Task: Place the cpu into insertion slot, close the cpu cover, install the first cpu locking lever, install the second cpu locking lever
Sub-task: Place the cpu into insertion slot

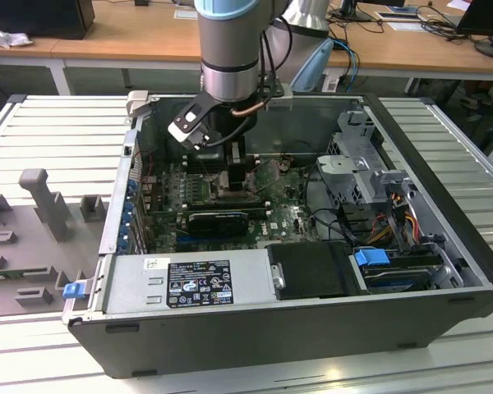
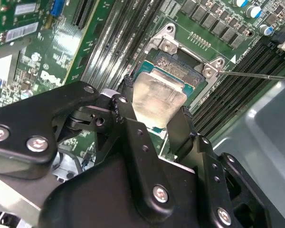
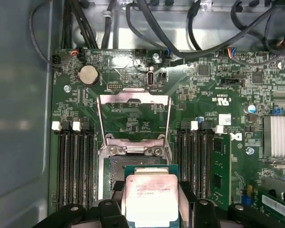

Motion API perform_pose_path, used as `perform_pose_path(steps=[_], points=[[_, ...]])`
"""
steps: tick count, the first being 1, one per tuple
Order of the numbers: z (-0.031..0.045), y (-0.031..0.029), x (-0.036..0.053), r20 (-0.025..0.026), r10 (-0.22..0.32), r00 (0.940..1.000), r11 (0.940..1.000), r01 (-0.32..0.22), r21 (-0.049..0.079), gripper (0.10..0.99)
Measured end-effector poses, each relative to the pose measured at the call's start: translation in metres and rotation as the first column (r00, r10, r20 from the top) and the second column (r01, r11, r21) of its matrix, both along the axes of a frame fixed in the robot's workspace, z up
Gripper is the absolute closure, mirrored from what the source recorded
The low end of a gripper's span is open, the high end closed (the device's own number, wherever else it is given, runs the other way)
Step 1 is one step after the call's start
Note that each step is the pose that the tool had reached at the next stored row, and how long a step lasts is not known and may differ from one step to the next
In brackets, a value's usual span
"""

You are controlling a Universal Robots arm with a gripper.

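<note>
The gripper (image 2: 154,108) is nearest the lens in both wrist views, its black fingers (image 2: 125,97) pinching the cpu (image 3: 149,199) by two opposite edges. The chip hangs just above the slot (image 2: 176,67), partly overlapping it and tilted a little against the board in the second wrist view. I cannot tell whether any edge is touching the slot's rim yet; it looks unseated.

The cover (image 3: 133,99) stands swung open on the far side of the slot, and the board shows through its window. A thin steel rod (image 2: 256,74) runs out from one corner of the slot. I take it for a lever, lying free. In the exterior view the arm reaches down into the open case (image 1: 444,246) over the board.

By my judgement the cpu is light, stiff and thin. Its flat metal top is smooth, so the grip must come from the edges, as it does here. The fragile parts are its underside and the fine contacts in the slot. It wants to stay level and squared to the slot, under very little force.
</note>
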State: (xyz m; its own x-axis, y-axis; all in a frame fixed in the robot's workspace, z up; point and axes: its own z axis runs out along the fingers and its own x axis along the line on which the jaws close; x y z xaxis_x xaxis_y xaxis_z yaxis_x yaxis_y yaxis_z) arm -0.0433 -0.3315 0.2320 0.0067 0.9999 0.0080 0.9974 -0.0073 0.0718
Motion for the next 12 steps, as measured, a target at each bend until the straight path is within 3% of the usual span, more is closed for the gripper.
perform_pose_path(steps=[4,9,12], points=[[-0.0089,0.0037,-0.0003,-0.0015,-0.019,0.9998,0.9998,0.019,0.000,0.557],[-0.0117,0.0053,-0.0006,-0.0015,-0.019,0.9998,0.9998,0.019,-0.001,0.557],[-0.0190,0.0108,-0.0007,-0.0015,-0.019,0.9998,0.9998,0.019,-0.005,0.557]])
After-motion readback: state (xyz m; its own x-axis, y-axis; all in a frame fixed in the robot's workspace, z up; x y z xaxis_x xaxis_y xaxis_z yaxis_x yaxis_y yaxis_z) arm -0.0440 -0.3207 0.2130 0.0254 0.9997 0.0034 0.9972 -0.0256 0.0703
